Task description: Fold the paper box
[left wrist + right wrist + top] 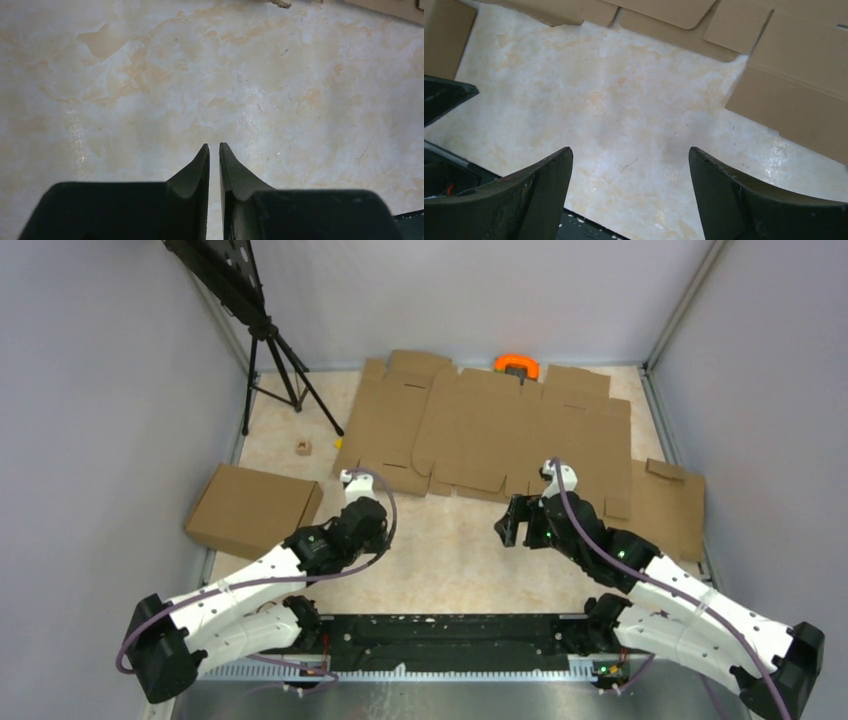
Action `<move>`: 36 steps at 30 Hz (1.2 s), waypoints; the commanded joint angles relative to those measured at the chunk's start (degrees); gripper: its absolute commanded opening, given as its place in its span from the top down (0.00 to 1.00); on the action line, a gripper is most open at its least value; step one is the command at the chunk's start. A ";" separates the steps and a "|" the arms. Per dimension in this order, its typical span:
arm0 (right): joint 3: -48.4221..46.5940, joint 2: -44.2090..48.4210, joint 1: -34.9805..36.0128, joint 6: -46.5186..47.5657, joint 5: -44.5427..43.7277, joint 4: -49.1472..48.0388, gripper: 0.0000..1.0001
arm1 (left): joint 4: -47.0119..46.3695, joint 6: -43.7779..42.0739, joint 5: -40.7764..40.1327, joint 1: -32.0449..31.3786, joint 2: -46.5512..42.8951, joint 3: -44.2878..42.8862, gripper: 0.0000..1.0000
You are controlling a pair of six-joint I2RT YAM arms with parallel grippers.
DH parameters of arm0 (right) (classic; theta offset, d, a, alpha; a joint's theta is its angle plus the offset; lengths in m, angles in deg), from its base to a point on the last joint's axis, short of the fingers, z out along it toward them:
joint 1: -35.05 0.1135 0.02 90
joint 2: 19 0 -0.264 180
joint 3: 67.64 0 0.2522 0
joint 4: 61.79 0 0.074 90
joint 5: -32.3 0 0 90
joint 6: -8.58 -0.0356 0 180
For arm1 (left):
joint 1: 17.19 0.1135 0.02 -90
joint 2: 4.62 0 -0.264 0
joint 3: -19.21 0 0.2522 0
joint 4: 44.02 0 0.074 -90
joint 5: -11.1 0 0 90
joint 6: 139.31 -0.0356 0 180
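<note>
Surface: you are working on a pale marbled table (pixel 450 550) walled in by grey panels, with a black tripod (pixel 275 360) standing in the far-left corner
Paper box: your paper box (pixel 255 508) lies at the left edge of the table, well apart from both grippers
Box look: plain brown, shallow and mailer-like; you see a flat rectangular top and one narrow side wall along its right edge, and it sits skewed to the table edge
Left gripper: your left gripper (pixel 214 150) hangs over bare table, its jaws parted by only a thin slit, with nothing between them
Right gripper: your right gripper (pixel 630 152) stands wide apart over bare table, and it grips nothing
Blanks: flat cardboard blanks (pixel 500 430) with notched edges cover the far middle of the table; their near edges show just beyond the right gripper in its wrist view
Right sheet: another flat cardboard piece (pixel 665 515) lies by the right wall, partly covered by the right arm
Small items: a small wooden block (pixel 304 448) sits between the tripod and the box
Hard to see: an orange object (pixel 516 365) at the far wall is half hidden behind the blanks, so you cannot tell what it is
Cut off: the overhead view hides the left fingertips under the wrist, and you cannot tell from here how the box's flaps or tabs are tucked
</note>
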 commanded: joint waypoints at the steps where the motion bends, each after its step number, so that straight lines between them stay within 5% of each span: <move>1: 1.16 2.06 0.18 0.92 -5.88 2.34 0.14 | -6.63 -1.42 -0.86 0.32 -1.24 1.09 0.86; 4: 1.84 3.89 0.18 1.51 -9.00 1.70 0.12 | -7.84 -2.79 -0.37 0.32 -0.40 0.69 0.72; 6: 2.56 5.02 0.18 1.11 -13.81 0.77 0.09 | -8.72 -4.59 0.25 0.37 -0.38 0.85 0.30; 8: 3.94 6.50 0.21 0.99 -19.87 -1.37 0.04 | -12.23 -6.59 0.78 0.87 -1.08 2.01 0.03; 11: 6.38 8.92 -0.35 3.19 -29.81 -7.74 0.01 | -17.44 -9.32 2.31 4.01 -1.51 2.05 0.01; 13: 6.04 8.49 -6.80 4.19 -32.88 -10.37 0.01 | -20.08 -10.78 2.93 7.49 -0.05 1.00 0.01; 20: 15.93 2.57 -29.62 17.65 -23.36 -39.52 0.02 | -28.18 -16.08 4.51 22.65 5.44 -1.08 0.01; 25: 31.69 -1.07 -31.85 36.55 -15.67 -73.16 0.04 | -37.68 -25.29 7.12 32.57 7.30 2.43 0.10; 30: 32.92 -12.05 -34.19 36.43 -13.79 -83.85 0.08 | -53.65 -31.76 2.59 35.25 8.44 10.39 0.05; 33: 33.14 -21.35 -34.20 34.69 -22.57 -93.36 0.08 | -55.02 -31.96 -2.70 35.99 9.15 10.09 0.01; 36: 34.08 -27.76 -34.63 38.18 -19.15 -101.34 0.09 | -57.80 -33.15 -3.41 38.06 11.61 9.75 0.01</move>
